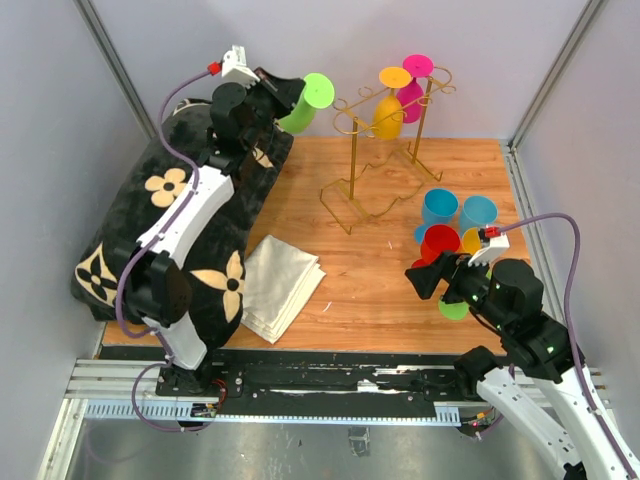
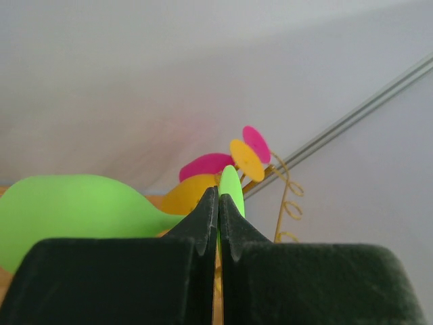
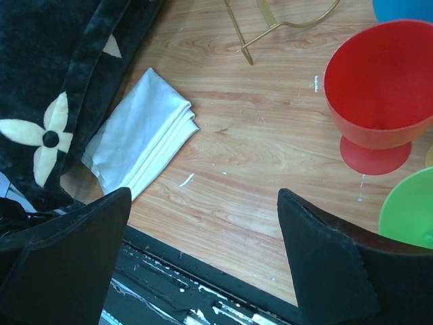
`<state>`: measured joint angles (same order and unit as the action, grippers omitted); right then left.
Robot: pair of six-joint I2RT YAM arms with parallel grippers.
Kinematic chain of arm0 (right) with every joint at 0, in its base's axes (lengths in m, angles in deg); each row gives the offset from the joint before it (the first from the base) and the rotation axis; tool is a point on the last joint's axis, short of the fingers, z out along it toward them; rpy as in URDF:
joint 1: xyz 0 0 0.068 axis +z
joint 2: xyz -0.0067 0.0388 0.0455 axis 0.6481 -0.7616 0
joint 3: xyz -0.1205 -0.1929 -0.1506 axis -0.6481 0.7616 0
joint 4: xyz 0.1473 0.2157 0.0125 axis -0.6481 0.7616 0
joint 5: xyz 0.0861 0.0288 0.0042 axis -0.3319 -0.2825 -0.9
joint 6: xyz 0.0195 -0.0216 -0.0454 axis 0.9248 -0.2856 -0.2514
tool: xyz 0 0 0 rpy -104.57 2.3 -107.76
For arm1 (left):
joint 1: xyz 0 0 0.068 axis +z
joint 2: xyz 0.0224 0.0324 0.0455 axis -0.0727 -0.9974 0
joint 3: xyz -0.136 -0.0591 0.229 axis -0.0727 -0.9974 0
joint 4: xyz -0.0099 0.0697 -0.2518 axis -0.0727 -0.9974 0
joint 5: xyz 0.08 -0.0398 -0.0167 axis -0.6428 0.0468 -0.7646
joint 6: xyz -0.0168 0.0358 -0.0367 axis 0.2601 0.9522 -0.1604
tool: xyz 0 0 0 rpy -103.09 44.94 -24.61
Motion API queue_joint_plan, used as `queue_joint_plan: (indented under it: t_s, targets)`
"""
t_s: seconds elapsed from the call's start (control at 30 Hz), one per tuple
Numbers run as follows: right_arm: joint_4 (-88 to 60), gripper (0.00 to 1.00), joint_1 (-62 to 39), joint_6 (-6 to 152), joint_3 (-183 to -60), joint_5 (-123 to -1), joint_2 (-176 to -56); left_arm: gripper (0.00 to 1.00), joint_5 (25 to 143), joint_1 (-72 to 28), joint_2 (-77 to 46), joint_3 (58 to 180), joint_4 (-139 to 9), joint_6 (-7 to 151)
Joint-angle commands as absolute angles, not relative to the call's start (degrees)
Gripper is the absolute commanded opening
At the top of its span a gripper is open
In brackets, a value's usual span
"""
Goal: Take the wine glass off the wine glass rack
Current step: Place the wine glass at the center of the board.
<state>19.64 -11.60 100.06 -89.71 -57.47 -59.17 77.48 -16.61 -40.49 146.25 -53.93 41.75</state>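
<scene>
**Left jaws.** My left gripper (image 2: 218,198) is fully closed. It clamps the stem of the green wine glass (image 1: 300,110). In the left wrist view the bowl lies to the left of my fingertips and the round foot stands edge-on just beyond them.

**Position of the held glass.** The green wine glass is off the gold wire rack (image 1: 372,150). It hangs in the air to the left of the rack, apart from it, above the far end of the black flower-patterned bag (image 1: 170,235). The glass lies tilted on its side, with the foot pointing toward the rack.

**Rack.** It stands at the far side of the wooden table (image 1: 380,290). A yellow glass (image 1: 388,118) and a pink glass (image 1: 410,97) hang from its top rail, bowls down.

**Right jaws.** My right gripper (image 3: 203,200) stands wide open and holds nothing. It hovers over the near right part of the table.

**Nearby items.** A red glass (image 3: 379,88) stands upright ahead and to the right of the open fingers. A second green glass (image 3: 409,213) sits beside it. Two blue cups (image 1: 440,207) stand behind them. A folded white cloth (image 3: 142,132) lies beside the bag.
</scene>
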Motion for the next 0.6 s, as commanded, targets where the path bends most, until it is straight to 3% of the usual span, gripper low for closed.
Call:
queue_joint_plan:
  t_s: [0.0, 0.27, 0.43, 0.57]
  targets:
    - [16.98, 0.89, -12.27, 98.20, -89.96, -57.93, -59.02, 0.00, 75.27, -16.75, -32.07, 136.80, -49.17, 45.91]
    - [10.44, 0.89, -12.27, 97.17, -88.29, -61.40, -59.38, 0.00, 83.97, -17.64, -16.13, 115.36, -45.20, 47.07]
    - [2.24, 0.88, -12.27, 97.86, -86.27, -69.18, -60.32, 0.00, 92.49, -21.95, -7.88, 104.53, -45.82, 47.36]
    - [-3.21, 0.87, -12.27, 101.17, -84.52, -74.44, -62.40, 0.01, 92.62, -26.45, -1.13, 94.63, -43.38, 44.94]
